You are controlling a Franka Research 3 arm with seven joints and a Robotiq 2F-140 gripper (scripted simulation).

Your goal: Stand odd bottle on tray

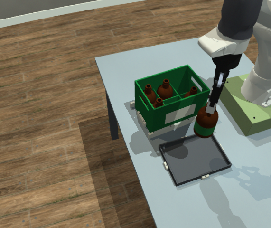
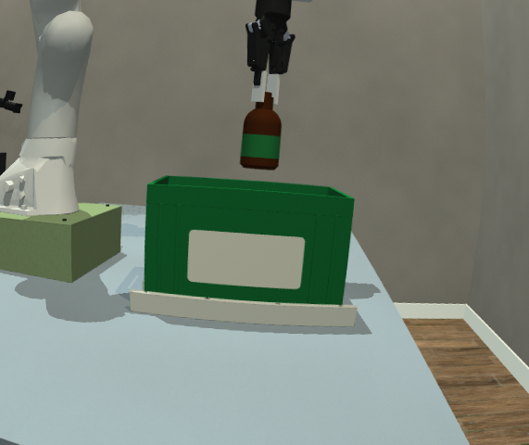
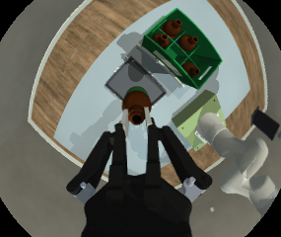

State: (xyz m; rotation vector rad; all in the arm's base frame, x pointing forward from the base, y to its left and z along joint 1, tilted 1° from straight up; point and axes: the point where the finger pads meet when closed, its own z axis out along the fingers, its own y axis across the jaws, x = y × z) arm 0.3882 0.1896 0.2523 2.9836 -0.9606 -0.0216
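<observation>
Fingers (image 1: 210, 108) (image 2: 272, 88) grip a bottle's neck; top view shows the tray (image 1: 177, 183), exterior doesn't.

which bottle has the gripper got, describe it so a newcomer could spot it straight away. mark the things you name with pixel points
On the pale blue table, find the green crate (image 1: 177, 115) (image 2: 245, 215) (image 3: 162, 61) and the dark tray (image 1: 196, 159) (image 3: 115, 89) beside it. The bottle (image 1: 204, 121) (image 2: 260, 144) (image 3: 136, 99) is brown with a green band, hanging by its neck from the gripper (image 1: 210, 109) (image 2: 265, 88) (image 3: 136, 114). Unlike its four neighbours, it is outside the crate.
</observation>
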